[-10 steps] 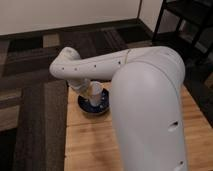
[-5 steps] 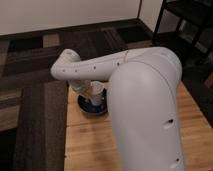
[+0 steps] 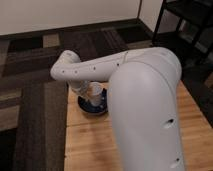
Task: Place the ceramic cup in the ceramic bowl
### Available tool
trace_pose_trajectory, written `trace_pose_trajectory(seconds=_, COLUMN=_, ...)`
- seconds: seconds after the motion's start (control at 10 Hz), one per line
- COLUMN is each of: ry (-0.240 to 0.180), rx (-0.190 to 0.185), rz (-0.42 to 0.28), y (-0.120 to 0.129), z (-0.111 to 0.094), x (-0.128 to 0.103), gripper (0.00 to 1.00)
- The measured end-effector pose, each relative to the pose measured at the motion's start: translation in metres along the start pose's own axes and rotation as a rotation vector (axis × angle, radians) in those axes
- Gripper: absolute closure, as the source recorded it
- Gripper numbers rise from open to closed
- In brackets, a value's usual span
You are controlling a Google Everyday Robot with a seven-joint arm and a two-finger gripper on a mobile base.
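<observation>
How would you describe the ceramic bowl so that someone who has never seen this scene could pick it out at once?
Start at the wooden table and follow the white arm to its far left corner. There, under the claw, sits the ceramic bowl: round, shallow, dark blue. The white ceramic cup stands inside it, narrower and taller; the bowl is the only dark thing on the tabletop.

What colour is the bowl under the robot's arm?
Dark blue. The ceramic bowl shows best in the camera view, with the ceramic cup and gripper above it.

You are looking down from high behind the arm (image 3: 145, 105), close over the counter (image 3: 90, 140), with the claw (image 3: 89, 95) beneath.
</observation>
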Motion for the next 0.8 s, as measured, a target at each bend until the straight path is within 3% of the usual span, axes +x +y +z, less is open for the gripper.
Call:
trace_pose_trajectory(seconds=0.4, ry=0.004, rx=-0.009, rz=-0.002, y=0.0012, z=0.0007, x=0.0013, gripper=0.92)
trace_pose_trajectory(seconds=0.8, ry=0.004, rx=-0.009, rz=-0.002, y=0.0012, z=0.0007, x=0.0013, gripper=0.53)
